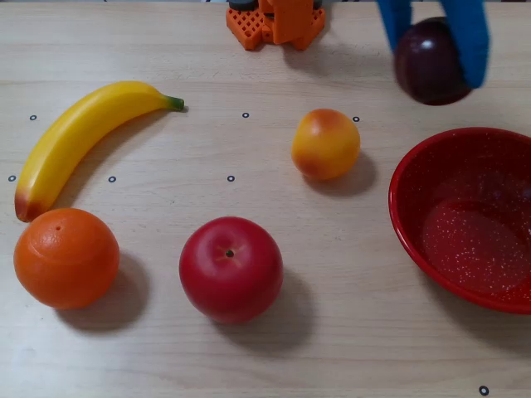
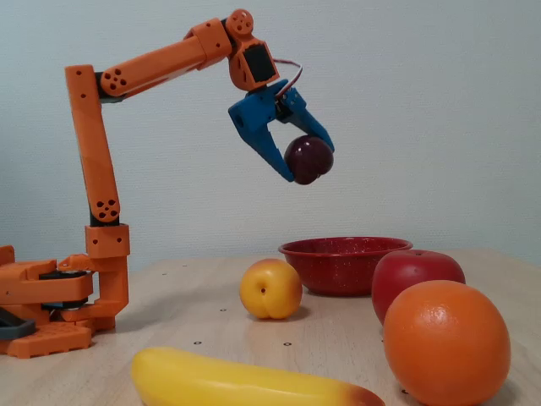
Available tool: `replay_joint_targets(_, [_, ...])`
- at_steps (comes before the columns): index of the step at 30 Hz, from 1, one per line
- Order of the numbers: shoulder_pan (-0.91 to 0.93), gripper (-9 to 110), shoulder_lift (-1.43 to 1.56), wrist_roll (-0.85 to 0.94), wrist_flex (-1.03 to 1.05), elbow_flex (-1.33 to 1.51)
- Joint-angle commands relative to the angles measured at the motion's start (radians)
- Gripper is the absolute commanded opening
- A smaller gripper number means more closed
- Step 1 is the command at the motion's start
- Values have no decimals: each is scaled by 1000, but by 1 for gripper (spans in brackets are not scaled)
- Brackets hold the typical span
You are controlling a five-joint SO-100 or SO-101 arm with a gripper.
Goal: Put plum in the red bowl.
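The dark purple plum (image 1: 427,62) (image 2: 308,159) hangs high above the table, clamped between the blue fingers of my gripper (image 1: 435,50) (image 2: 306,165). The glossy red bowl (image 1: 415,207) (image 2: 342,264) with white speckles sits on the table at the right edge of the overhead view. There, the plum is just above the bowl's upper-left rim in the picture. In the fixed view the plum floats well above the bowl's left part.
A peach (image 1: 325,143) lies left of the bowl, a red apple (image 1: 231,268) in the lower middle, an orange (image 1: 65,257) at lower left and a banana (image 1: 79,137) at upper left. The orange arm base (image 1: 275,21) stands at the top edge.
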State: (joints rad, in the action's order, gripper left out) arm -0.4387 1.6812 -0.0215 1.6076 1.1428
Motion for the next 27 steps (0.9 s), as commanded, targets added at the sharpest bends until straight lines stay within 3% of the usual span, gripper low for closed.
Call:
replay_joint_targets(1, [-52, 0, 18, -32, -61, -97])
replay_joint_targets(14, [-175, 0, -161, -61, -192, -101])
replay_joint_targets(27, [-143, 0, -457, 132, -232, -295])
